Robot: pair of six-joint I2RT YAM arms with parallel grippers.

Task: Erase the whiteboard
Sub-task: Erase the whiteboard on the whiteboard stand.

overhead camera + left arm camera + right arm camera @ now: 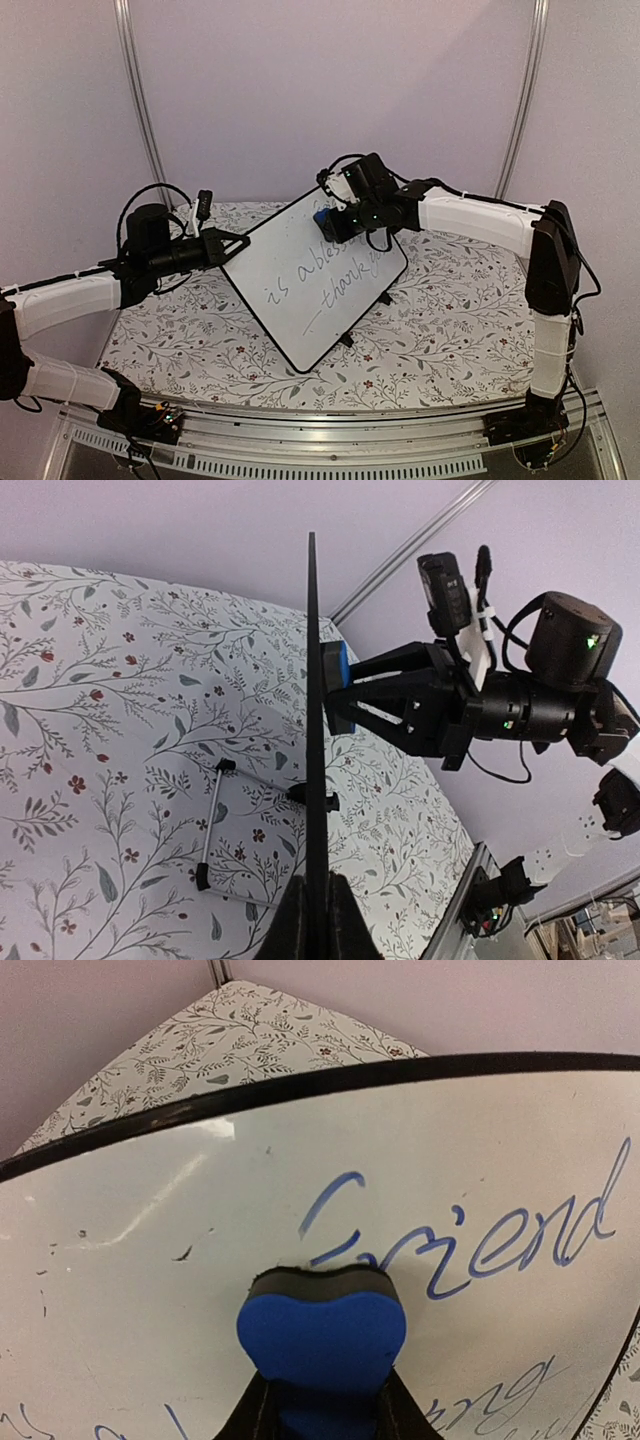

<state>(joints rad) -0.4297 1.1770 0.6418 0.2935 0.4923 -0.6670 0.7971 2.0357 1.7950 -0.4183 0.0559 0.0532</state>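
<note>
White glossy whiteboard [315,285] w/ thin black frame sits at a tilt over the floral-print bench [460,340], approx mid-bench, one corner pointing toward the arm bases. Left fingers [238,243] are clamped on the frame near its left corner. In left wrist view the whiteboard [313,680] is seen edge-on, left fingers [298,925] pinching it from both sides.

Right fingers [338,222] are clenched on a blue eraser [321,216] near the board's far corner, arm reaching in from the right. In right wrist view the eraser [322,1335], blue body w/ dark felt pad, presses pad-first against the whiteboard [150,1280]; right fingers [252,1422] grip its sides at the bottom of that view. From the left wrist the eraser [337,675] touches the board's front side.

Blue handwriting: "friend" runs from just above the eraser off to its right, more words lower down. Top view reads "is a bless…" and "thank…"; rest too small to tell. Area left of the eraser is mostly clean, w/ a few dark specks and a faint smear.

Behind the board, a thin metal stand leg [212,825] w/ black end caps shows over the bench [90,710]; can't tell if it touches the cloth. Small black feet [346,340] show along the lower-right edge in top view.
</note>
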